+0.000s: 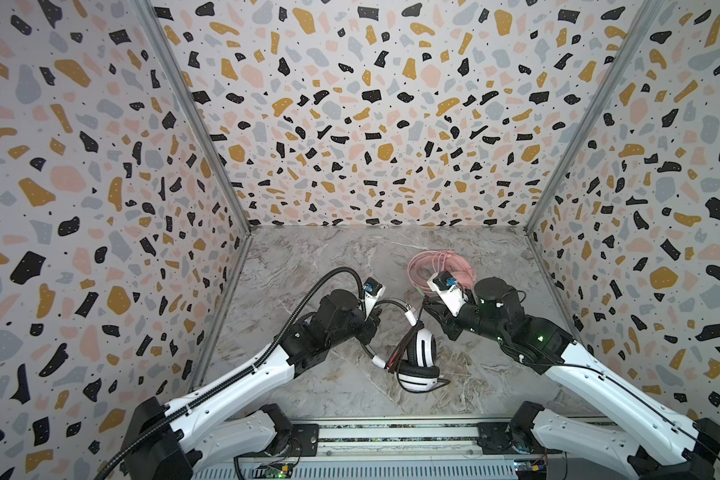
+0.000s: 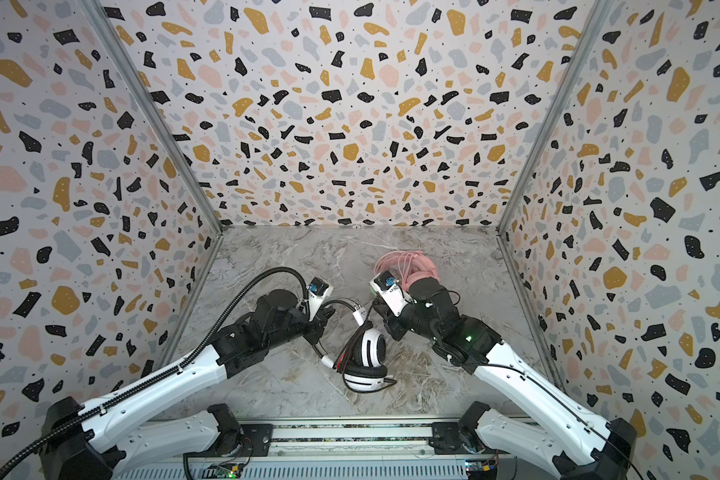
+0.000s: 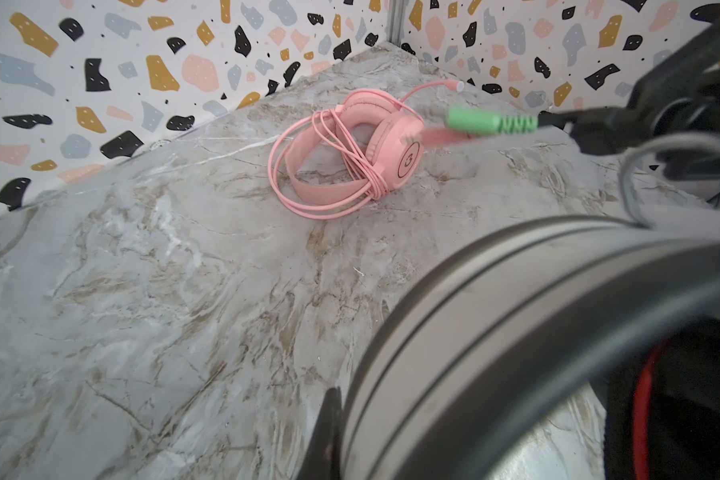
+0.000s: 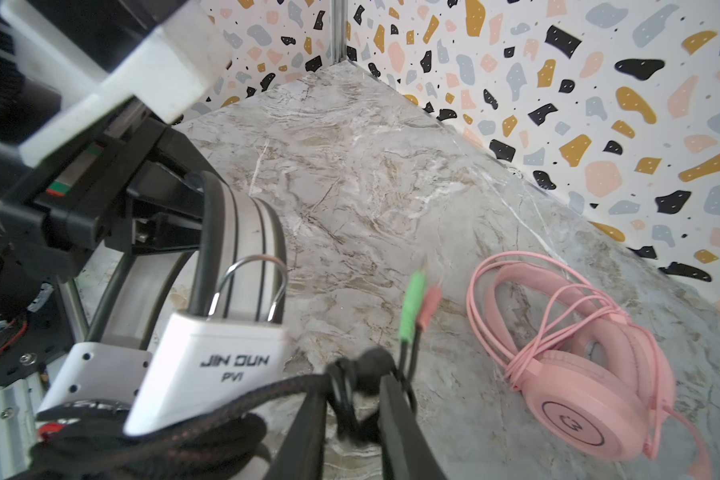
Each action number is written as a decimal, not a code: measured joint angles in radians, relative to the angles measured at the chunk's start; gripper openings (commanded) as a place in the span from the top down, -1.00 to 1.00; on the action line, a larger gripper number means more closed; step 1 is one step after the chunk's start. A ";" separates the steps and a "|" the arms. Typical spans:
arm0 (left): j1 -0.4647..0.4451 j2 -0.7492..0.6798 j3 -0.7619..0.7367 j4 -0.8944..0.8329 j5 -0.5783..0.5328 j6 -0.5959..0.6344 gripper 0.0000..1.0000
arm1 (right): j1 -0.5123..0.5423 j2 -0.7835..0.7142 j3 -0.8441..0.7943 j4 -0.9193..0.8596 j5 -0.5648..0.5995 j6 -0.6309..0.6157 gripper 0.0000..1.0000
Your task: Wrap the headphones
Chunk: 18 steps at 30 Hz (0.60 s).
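The white-and-black headphones (image 1: 422,347) (image 2: 371,347) stand mid-table, with the black braided cable (image 4: 225,399) looped over the earcups. My left gripper (image 1: 373,322) (image 3: 350,415) is shut on their headband (image 3: 474,332); only one finger shows beside the band. My right gripper (image 1: 427,309) (image 4: 354,386) is open. The cable's dark splitter lies loosely between its parted fingers, and the green and pink plugs (image 4: 412,307) (image 3: 491,122) stick out beyond. The pink headphones (image 1: 429,264) (image 2: 404,264) (image 3: 350,153) (image 4: 578,374) lie behind the right wrist with their pink cable coiled around them.
Terrazzo-patterned walls (image 1: 100,208) close in the marble table (image 1: 308,257) on three sides. A metal rail (image 1: 391,436) with the two arm bases runs along the front edge.
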 measured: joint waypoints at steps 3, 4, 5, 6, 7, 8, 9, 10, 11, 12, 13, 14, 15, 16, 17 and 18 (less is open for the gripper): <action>0.030 0.005 0.000 -0.034 0.075 0.001 1.00 | -0.024 0.000 -0.007 0.026 0.025 0.010 0.38; 0.039 0.005 0.000 -0.043 0.096 -0.001 1.00 | -0.029 0.000 -0.009 0.032 0.029 0.013 0.38; 0.047 0.005 0.000 -0.048 0.113 -0.002 1.00 | -0.035 -0.002 -0.013 0.040 0.037 0.015 0.37; 0.053 0.005 0.000 -0.051 0.124 -0.002 1.00 | -0.038 -0.002 -0.017 0.045 0.040 0.017 0.36; 0.061 0.005 0.000 -0.055 0.130 -0.003 1.00 | -0.039 -0.004 -0.023 0.051 0.042 0.021 0.36; 0.068 0.006 0.000 -0.058 0.134 -0.005 1.00 | -0.040 -0.006 -0.028 0.056 0.042 0.024 0.36; 0.074 0.006 0.000 -0.059 0.137 -0.007 1.00 | -0.042 -0.007 -0.031 0.057 0.043 0.026 0.36; 0.082 0.007 0.001 -0.061 0.137 -0.008 1.00 | -0.043 -0.007 -0.034 0.058 0.043 0.028 0.34; 0.090 0.009 0.003 -0.066 0.138 -0.010 1.00 | -0.044 -0.007 -0.038 0.063 0.045 0.031 0.34; 0.097 0.012 0.008 -0.072 0.136 -0.012 1.00 | -0.045 -0.008 -0.043 0.068 0.047 0.034 0.33; 0.106 0.018 0.015 -0.079 0.134 -0.014 1.00 | -0.046 -0.012 -0.053 0.074 0.051 0.039 0.33; 0.114 0.023 0.020 -0.080 0.129 -0.017 1.00 | -0.048 -0.017 -0.064 0.080 0.056 0.047 0.32; 0.123 0.027 0.022 -0.080 0.124 -0.023 1.00 | -0.051 -0.020 -0.074 0.084 0.061 0.053 0.32; 0.134 0.032 0.023 -0.080 0.119 -0.034 1.00 | -0.055 -0.024 -0.084 0.085 0.069 0.061 0.32; 0.146 0.036 0.023 -0.080 0.116 -0.045 1.00 | -0.061 -0.028 -0.095 0.089 0.073 0.072 0.32; 0.157 0.040 0.023 -0.080 0.111 -0.056 1.00 | -0.067 -0.032 -0.108 0.095 0.077 0.082 0.31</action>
